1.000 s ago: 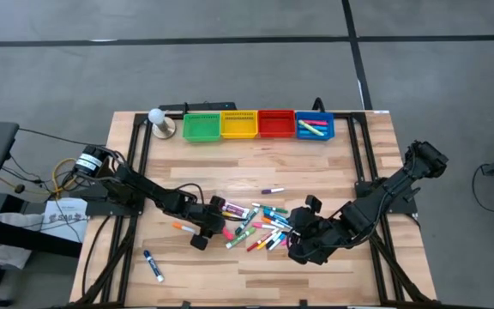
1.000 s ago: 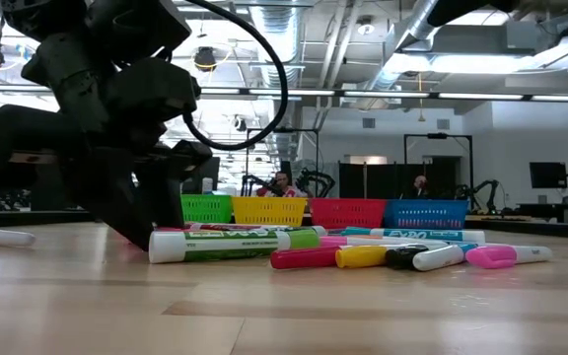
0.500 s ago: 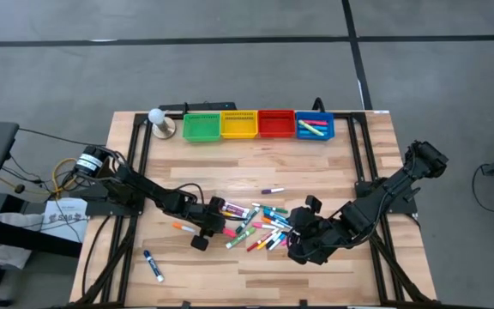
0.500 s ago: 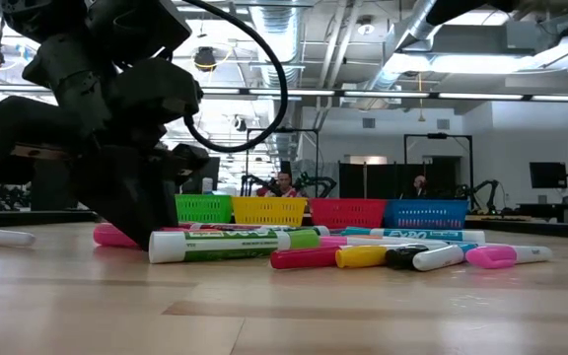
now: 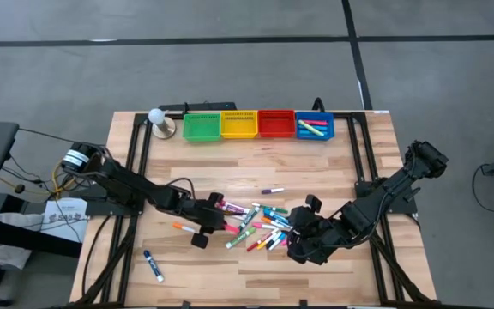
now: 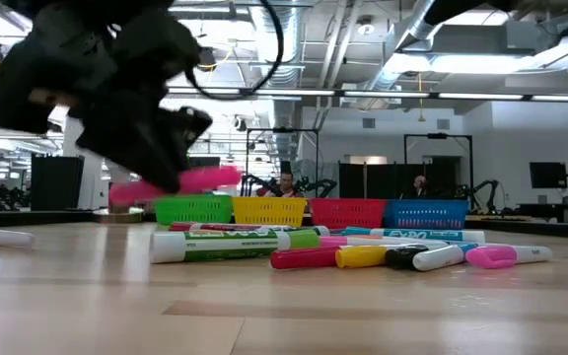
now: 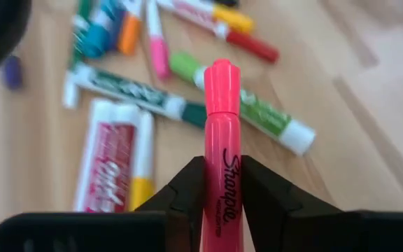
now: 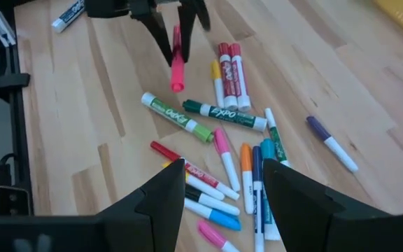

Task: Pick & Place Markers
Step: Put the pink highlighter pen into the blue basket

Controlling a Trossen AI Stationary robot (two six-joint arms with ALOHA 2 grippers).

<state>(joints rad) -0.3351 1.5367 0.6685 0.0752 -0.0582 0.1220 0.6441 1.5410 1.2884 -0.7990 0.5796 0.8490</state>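
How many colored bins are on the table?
4, in a row along the table's far edge: green bin, yellow bin, red bin, blue bin. None appear hidden.

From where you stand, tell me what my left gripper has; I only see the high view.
Observer: The left gripper is shut on a pink marker, clamped at mid-barrel.
Operator: Confirm it's off the table.
Observer: Yes. In the low view the pink marker hangs clear above the wood, tilted slightly.
Operator: Check the right gripper.
Observer: The right gripper is open and empty, above the pile.
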